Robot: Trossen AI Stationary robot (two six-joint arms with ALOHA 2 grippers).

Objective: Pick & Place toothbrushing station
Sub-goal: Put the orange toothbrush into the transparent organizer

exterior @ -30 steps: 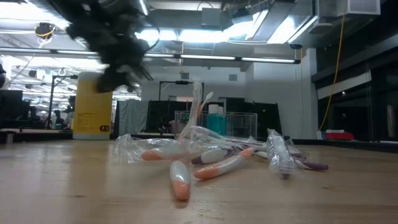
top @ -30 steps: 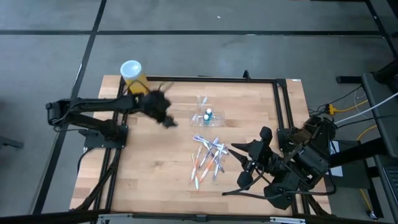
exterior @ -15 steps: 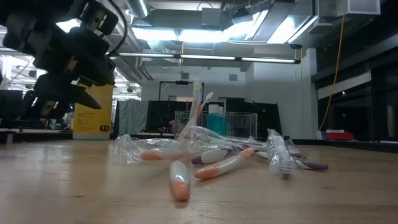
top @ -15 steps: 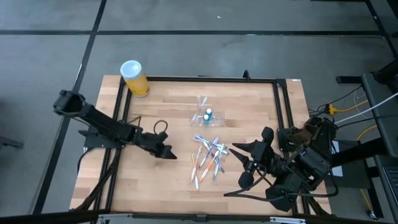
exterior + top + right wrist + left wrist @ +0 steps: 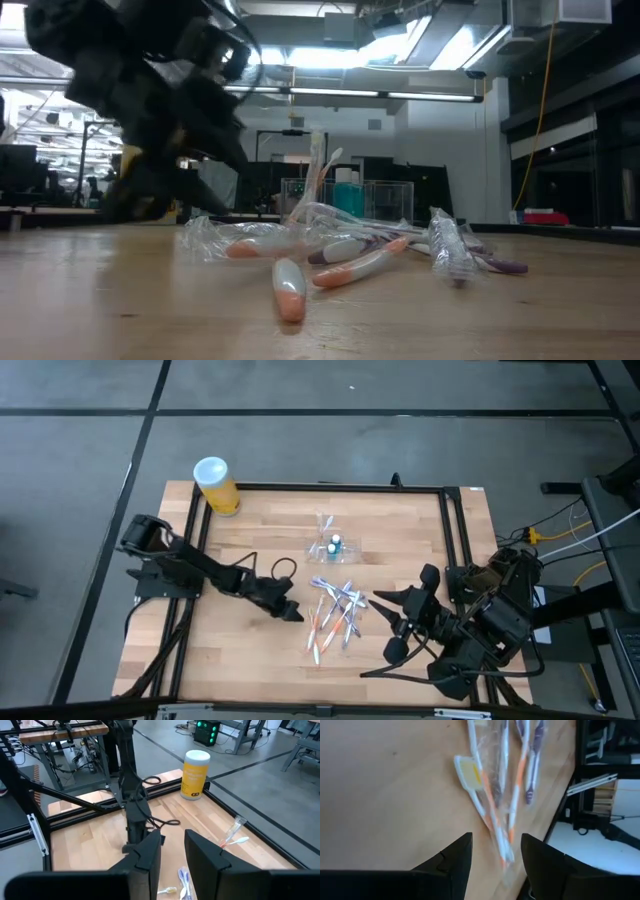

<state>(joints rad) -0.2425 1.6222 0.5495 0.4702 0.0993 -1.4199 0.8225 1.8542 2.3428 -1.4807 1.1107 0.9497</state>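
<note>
**Left arm low beside the toothbrush pile, station at the table's far middle**

From my console, starting at the table's (image 5: 250, 650) 10 o'clock corner, I see the yellow cylinder with the white lid (image 5: 214, 484) standing upright on the table edge, well apart from everything else. Moving right, my left arm stretches from its base at 9 o'clock toward the centre, and the left gripper (image 5: 291, 611) sits low over the wood just beside the pile's 9 o'clock side. In the left wrist view its two dark fingers (image 5: 457, 857) stand apart with bare wood and a wrapped brush showing between them, so I read the jaws as open and holding nothing.

At the centre lies the pile of toothbrushes (image 5: 335, 615), white, orange and purple, several in clear wrappers, crossing one another. At 12 o'clock from the pile, near but apart, stands the toothbrushing station (image 5: 330, 544), a clear plastic holder with something teal inside and a brush leaning up out of it; in the low view it shows as see-through compartments (image 5: 350, 198) behind the pile.

Farthest right, my right arm waits at about 4 o'clock, the right gripper (image 5: 382, 607) pointing toward the pile without touching it. In its wrist view its fingers (image 5: 150, 851) show a gap between them with nothing in it: open
</note>
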